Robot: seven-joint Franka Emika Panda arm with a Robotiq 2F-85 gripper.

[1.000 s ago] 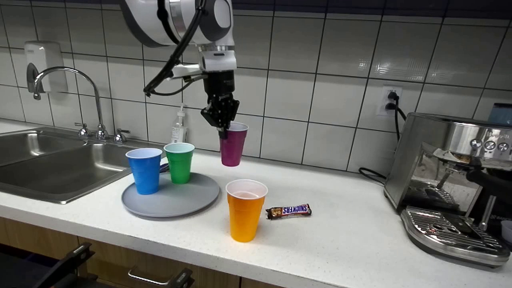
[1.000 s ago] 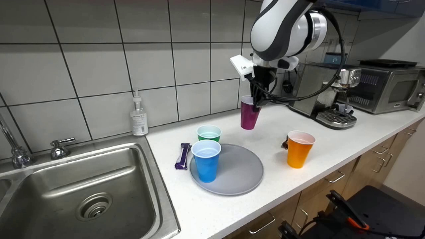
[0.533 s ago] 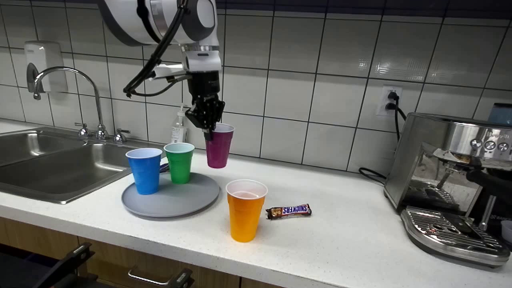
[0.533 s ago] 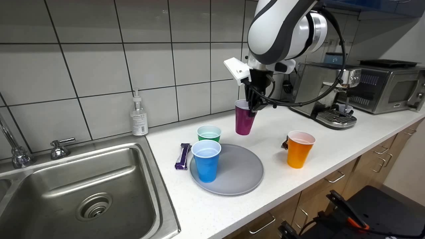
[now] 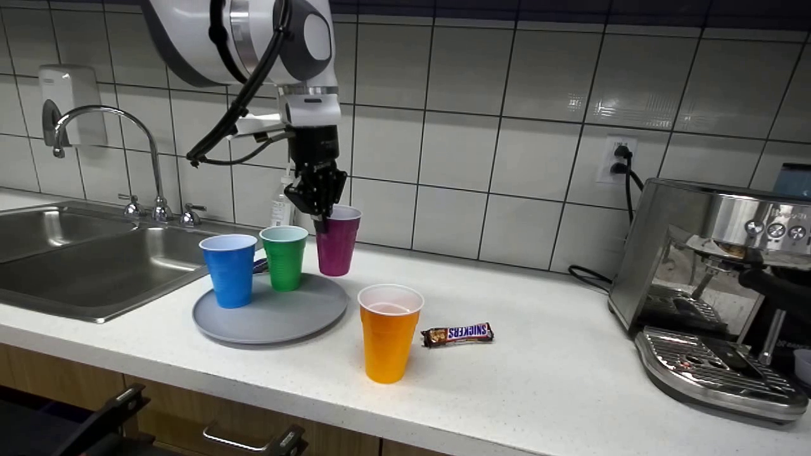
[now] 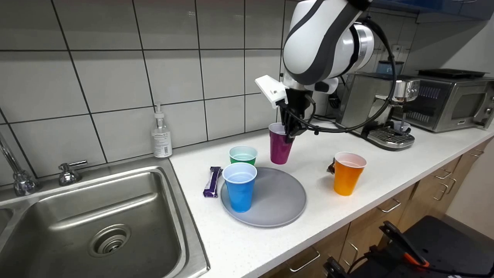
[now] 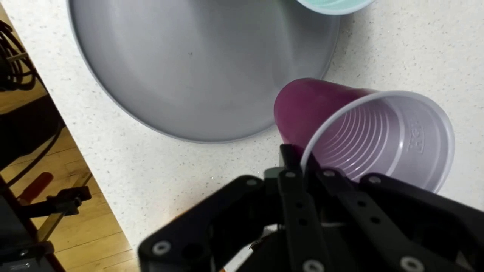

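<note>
My gripper [image 5: 322, 225] is shut on the near wall of a purple cup [image 5: 340, 247], with the white rim between its fingers in the wrist view [image 7: 302, 156]. The cup [image 7: 302, 109] is close to the grey plate's edge [image 7: 200, 128]; its base is clear of the counter. On the plate [image 6: 281, 200] stand a blue cup [image 6: 240, 189] and a green cup [image 5: 285, 259], both upright. The green cup's rim shows at the top of the wrist view [image 7: 336, 6]. An orange cup [image 5: 389, 335] stands upright on the counter, apart from the plate.
A Snickers bar [image 5: 457, 334] lies beside the orange cup. A purple-wrapped bar [image 6: 212, 182] lies between plate and sink [image 6: 177, 216]. A pump bottle [image 6: 161, 137] stands by the tiled wall. A coffee machine [image 5: 709, 285] and a microwave [image 6: 451, 100] stand further along the counter.
My gripper has carried the purple cup toward the plate and the green cup, and lower. The other cups, the plate and the bars have not moved.
</note>
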